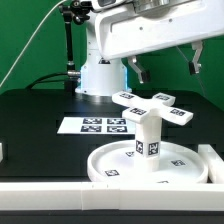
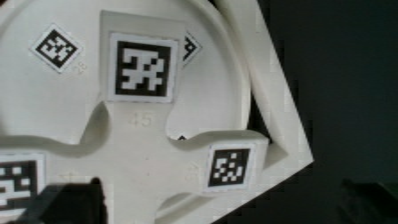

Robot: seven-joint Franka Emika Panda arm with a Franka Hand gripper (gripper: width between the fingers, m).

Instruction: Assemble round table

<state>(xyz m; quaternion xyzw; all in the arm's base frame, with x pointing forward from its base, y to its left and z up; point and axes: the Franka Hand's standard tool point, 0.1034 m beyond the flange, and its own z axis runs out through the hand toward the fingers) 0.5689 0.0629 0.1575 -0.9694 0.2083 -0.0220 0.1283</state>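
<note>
1. Exterior view shows you one round disc (image 1: 100,161), one upright leg (image 1: 148,133) standing on it, and one cross-shaped piece (image 1: 150,106) on top of the leg.
2. Your gripper (image 1: 167,68) hangs above them with its fingers apart.
3. One marker board (image 1: 95,125) lies behind the disc, and one white bar (image 1: 50,192) lies in front of it.

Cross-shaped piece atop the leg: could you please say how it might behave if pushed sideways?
The cross-shaped piece looks like rigid plastic, so it probably won't flex. It sits high on the upright leg with arms overhanging, so a push might tip it.
</note>
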